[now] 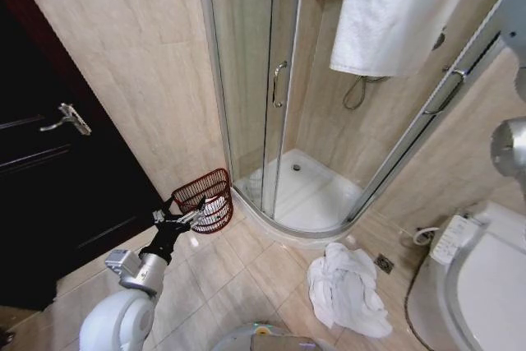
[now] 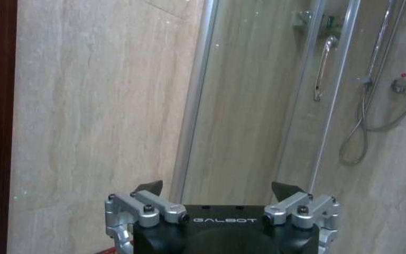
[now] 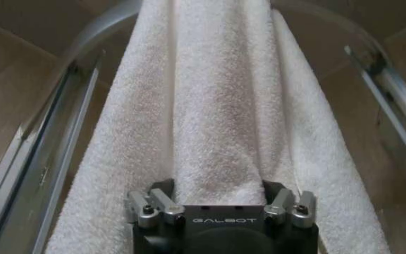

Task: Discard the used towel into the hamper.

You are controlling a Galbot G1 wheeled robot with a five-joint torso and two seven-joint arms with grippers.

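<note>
Towel (image 3: 217, 106) hangs between the right gripper's closing fingers; left gripper (image 2: 221, 198), fingers spread, hovers beside the hamper (image 1: 205, 199).

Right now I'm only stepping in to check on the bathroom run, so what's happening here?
The right gripper is closing its fingers on a white towel that hangs up high in front of the shower stall. The left gripper is open and empty, low by the hamper, which stands on the floor beside the shower. Another white towel lies crumpled on the tiles.
</note>
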